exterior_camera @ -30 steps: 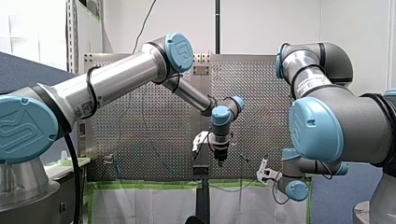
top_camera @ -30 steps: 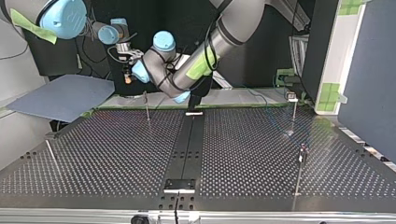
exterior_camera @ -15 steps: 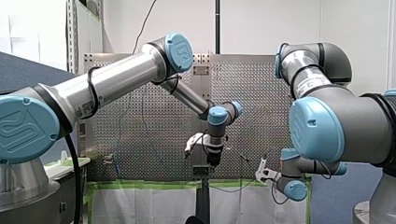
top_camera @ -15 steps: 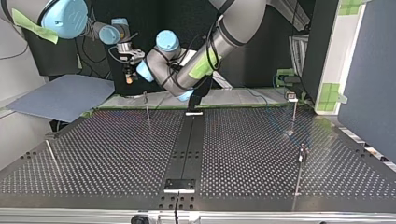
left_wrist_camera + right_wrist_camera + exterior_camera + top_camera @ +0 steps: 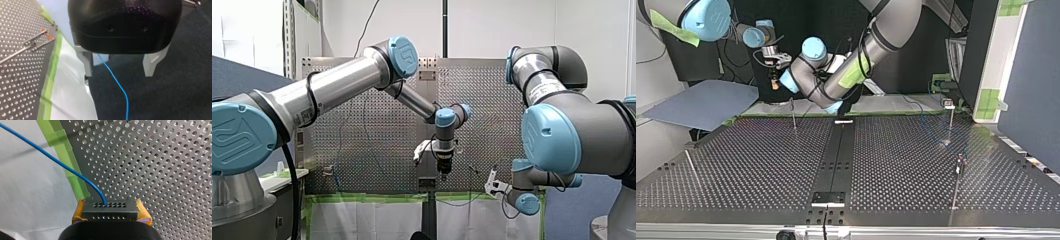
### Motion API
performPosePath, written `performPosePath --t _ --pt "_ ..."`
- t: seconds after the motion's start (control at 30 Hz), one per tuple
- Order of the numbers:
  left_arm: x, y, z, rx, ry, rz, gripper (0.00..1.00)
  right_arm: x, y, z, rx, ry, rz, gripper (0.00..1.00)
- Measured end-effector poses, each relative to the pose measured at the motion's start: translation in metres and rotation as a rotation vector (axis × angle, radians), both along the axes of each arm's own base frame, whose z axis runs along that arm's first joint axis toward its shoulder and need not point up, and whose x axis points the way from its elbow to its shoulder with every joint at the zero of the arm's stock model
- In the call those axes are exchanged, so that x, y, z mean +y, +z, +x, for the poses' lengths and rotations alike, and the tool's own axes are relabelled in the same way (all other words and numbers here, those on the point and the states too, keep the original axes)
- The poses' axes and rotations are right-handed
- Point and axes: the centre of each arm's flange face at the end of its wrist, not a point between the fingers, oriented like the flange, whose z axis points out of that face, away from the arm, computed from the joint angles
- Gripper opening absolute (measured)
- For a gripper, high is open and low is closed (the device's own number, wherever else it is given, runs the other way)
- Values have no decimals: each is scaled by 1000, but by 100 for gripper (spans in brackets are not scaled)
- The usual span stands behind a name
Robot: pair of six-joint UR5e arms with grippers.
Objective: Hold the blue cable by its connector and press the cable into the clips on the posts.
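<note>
In the right wrist view my right gripper [image 5: 110, 216] is shut with its yellow pads [image 5: 77, 211] on a black perforated connector [image 5: 110, 208]. The blue cable [image 5: 57, 162] leaves the connector and runs over the green tape and white sheet. In the left wrist view my left gripper [image 5: 119, 71] is open, and its metal fingers [image 5: 86, 62] stand wide apart. The blue cable [image 5: 117, 83] passes in the gap between them without touching. Thin posts [image 5: 793, 114] [image 5: 951, 120] [image 5: 958, 172] stand on the perforated table [image 5: 896, 165]. My left gripper [image 5: 443, 174] hangs at the table's edge, my right gripper [image 5: 772, 84] beside it.
One thin post with a forked top and orange marks lies beside my left gripper over the plate. Green tape [image 5: 65, 152] borders the table edge. A blue-grey board [image 5: 706, 102] lies at the top view's left. A black centre strip [image 5: 836, 155] runs across the table.
My left wrist swung a little to the front view's left and back right again, still open. My right gripper stayed about where it was with the connector.
</note>
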Motion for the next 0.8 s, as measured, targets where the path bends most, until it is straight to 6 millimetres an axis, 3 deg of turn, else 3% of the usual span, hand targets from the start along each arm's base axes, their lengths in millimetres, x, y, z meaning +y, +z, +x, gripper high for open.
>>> performPosePath --t 0.53,0.8 --pt "0 -5 9 -11 21 -49 98 0 0 1 0 3 -1 0" --pt "-1 -38 4 22 -11 -20 98 0 0 1 0 3 -1 0"
